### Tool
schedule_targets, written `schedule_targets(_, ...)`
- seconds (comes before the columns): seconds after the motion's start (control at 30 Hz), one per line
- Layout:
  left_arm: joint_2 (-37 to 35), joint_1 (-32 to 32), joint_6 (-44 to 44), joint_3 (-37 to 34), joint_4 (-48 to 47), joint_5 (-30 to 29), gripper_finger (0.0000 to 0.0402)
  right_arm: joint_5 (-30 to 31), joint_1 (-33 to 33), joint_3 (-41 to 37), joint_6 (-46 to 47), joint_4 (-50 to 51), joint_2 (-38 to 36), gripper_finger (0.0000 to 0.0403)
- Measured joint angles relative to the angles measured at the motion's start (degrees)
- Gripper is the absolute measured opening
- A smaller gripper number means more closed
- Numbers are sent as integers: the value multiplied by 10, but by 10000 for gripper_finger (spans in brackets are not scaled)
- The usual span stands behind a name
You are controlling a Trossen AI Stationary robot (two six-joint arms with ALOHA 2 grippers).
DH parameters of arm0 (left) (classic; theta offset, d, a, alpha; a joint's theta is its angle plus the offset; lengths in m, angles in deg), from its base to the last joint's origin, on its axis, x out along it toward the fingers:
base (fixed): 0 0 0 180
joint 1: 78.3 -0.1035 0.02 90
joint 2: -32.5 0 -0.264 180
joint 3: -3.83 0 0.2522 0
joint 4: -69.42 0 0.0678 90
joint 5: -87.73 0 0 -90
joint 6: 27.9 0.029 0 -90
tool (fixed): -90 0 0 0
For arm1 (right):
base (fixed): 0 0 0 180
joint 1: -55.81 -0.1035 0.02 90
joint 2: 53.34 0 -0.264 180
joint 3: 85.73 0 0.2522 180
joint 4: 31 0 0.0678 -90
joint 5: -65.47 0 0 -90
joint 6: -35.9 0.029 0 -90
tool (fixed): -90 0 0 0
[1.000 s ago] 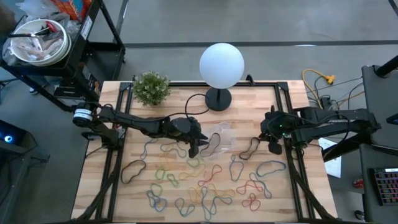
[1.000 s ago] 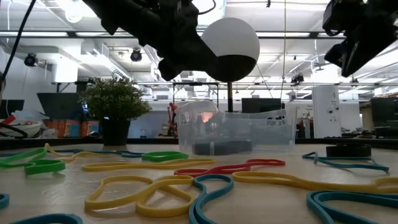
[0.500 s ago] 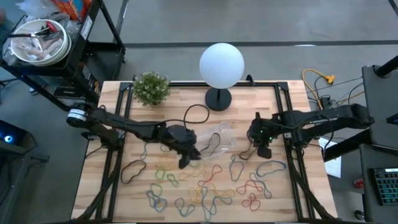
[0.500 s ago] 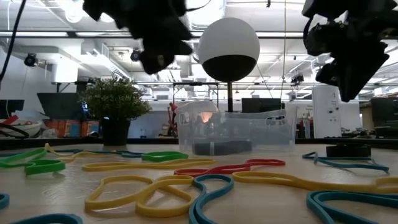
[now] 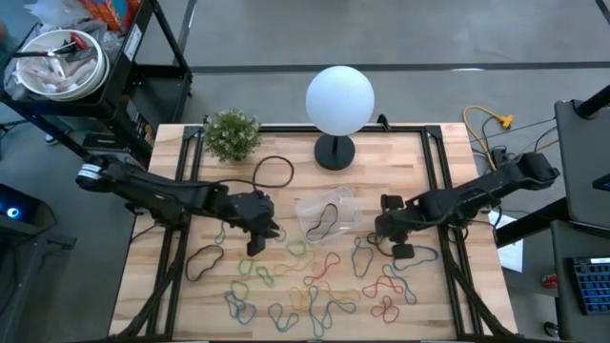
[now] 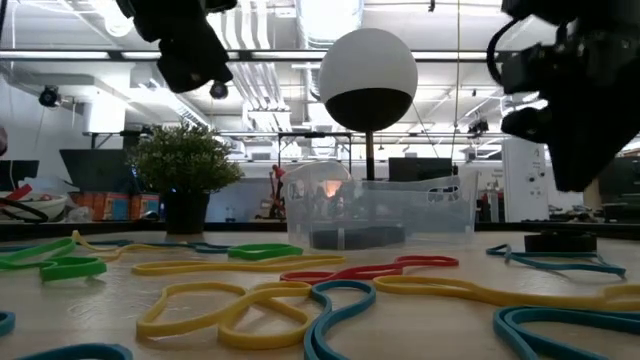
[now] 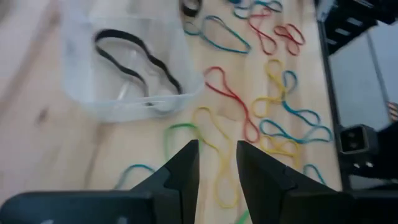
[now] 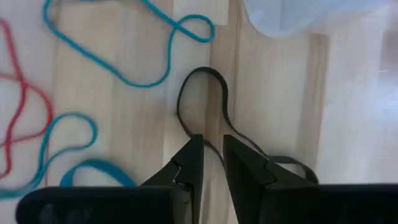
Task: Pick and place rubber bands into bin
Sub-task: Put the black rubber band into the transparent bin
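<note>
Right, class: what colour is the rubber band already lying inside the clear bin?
Black. The rubber band in the bin shows best in the left wrist view.

An open-plan robotics lab: exposed ceiling ducts and strip lights across the top of the low view, monitors and workbenches behind the wooden table, an equipment cart at upper left overhead.

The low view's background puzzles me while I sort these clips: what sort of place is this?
Probably a robotics lab or open workshop: a wooden table on a metal frame, exposed ceiling ducts and strip lights, and equipment racks beyond it.
</note>
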Motion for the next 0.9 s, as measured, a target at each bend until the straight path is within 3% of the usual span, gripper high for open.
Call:
schedule_targets(0.37,-26,1,-2,-29,3,-11,91,-7,-1,-2,0,1,83,57)
schedule_targets(0.9,-23,0,-2,-31,3,-11,91,25,-1,-12,-41,5,92,57)
